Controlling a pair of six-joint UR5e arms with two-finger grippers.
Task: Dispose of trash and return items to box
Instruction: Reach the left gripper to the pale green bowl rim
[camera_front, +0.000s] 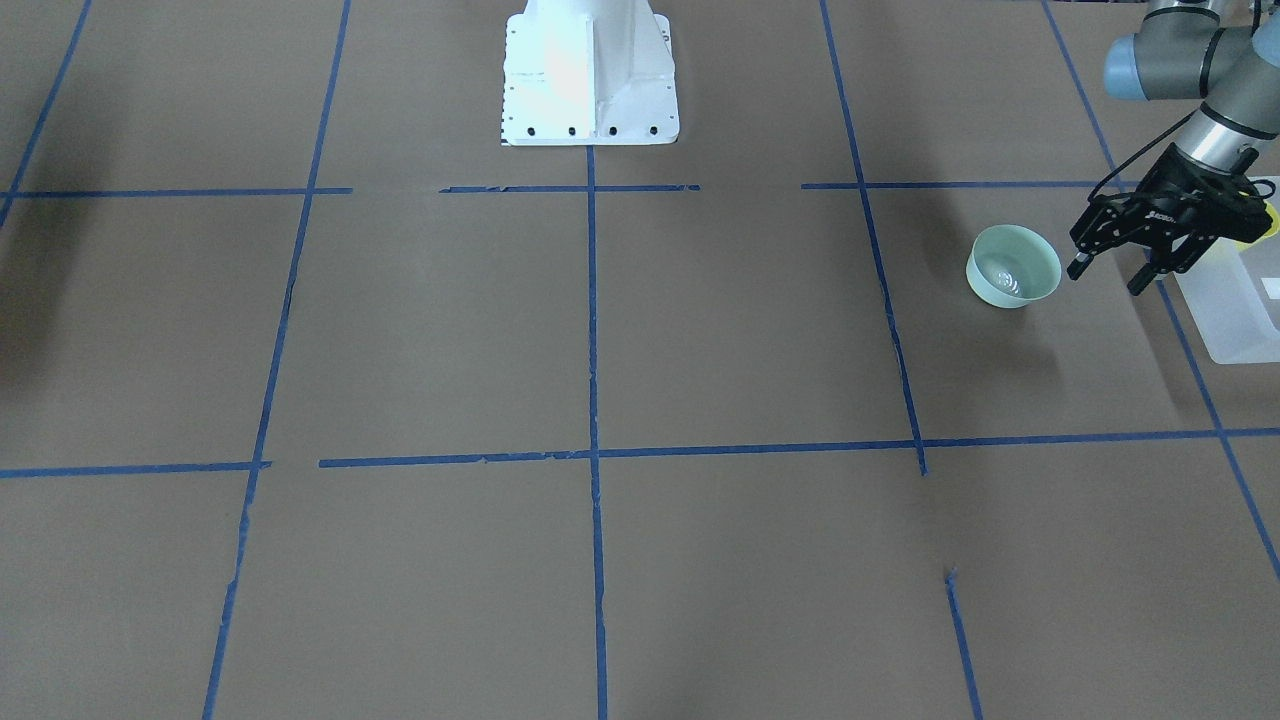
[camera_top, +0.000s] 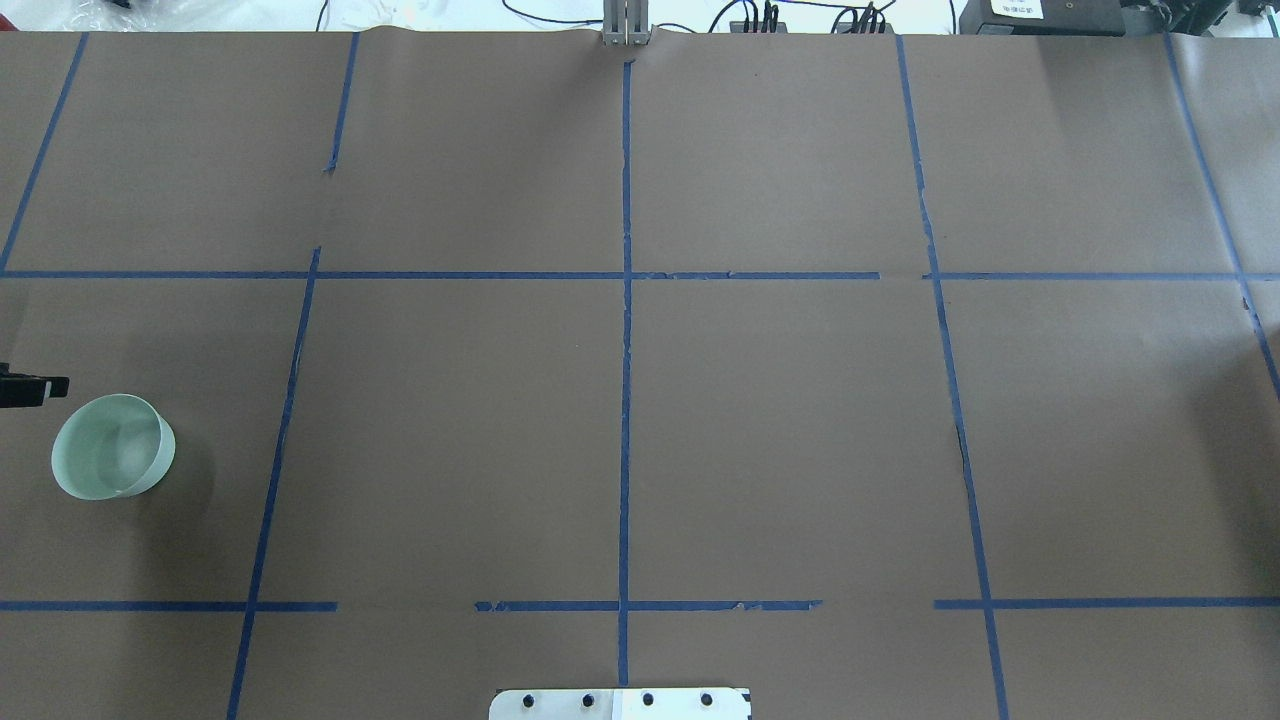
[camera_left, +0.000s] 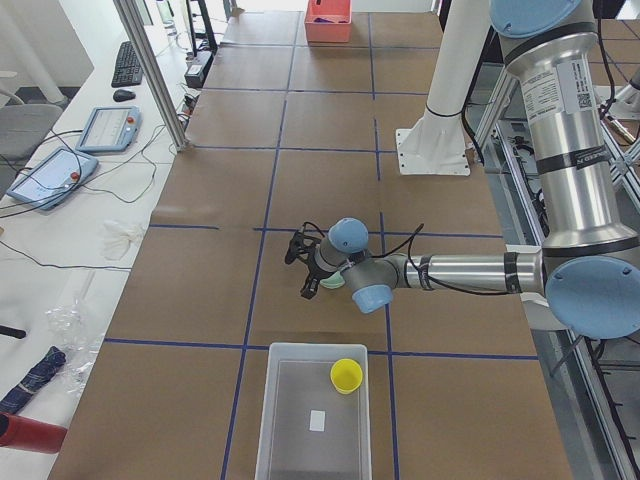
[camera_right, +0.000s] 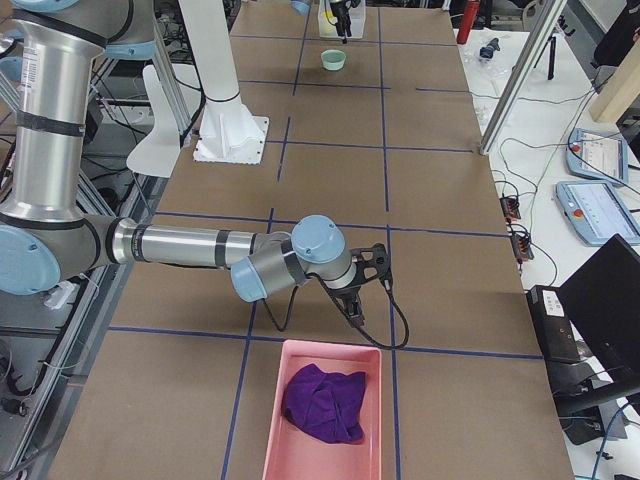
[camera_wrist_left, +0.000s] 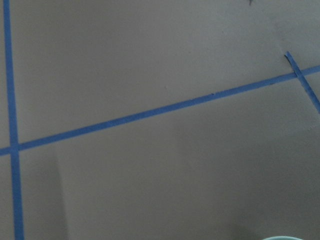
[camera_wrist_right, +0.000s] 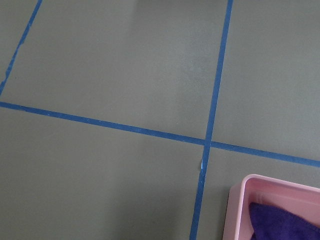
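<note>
Bowl (camera_front: 1012, 265): mint, upright on worktop, near box (camera_left: 290, 410); yellow cup (camera_left: 347, 375) already inside. Left tool (camera_front: 1110, 275): fingers apart, empty, between bowl and box. Right tool (camera_right: 357, 305): open, empty. Risk: off-centre pinch on the rim likely tips or skids the bowl.

At the table's (camera_front: 700, 350) left end the front view's edge cuts off the box (camera_front: 1235, 320), and the left gripper (camera_front: 1109, 279) hides most of the yellow cup (camera_front: 1270, 222) (only a sliver shows). The bowl (camera_wrist_left: 282, 238) barely enters the left wrist view.

The bench (camera_top: 780, 440) is covered with brown paper and divided by blue tape lines (camera_top: 626, 400). A white side desk (camera_left: 60, 250) carries tablets (camera_left: 52, 175) and a keyboard (camera_left: 127, 63).
</note>
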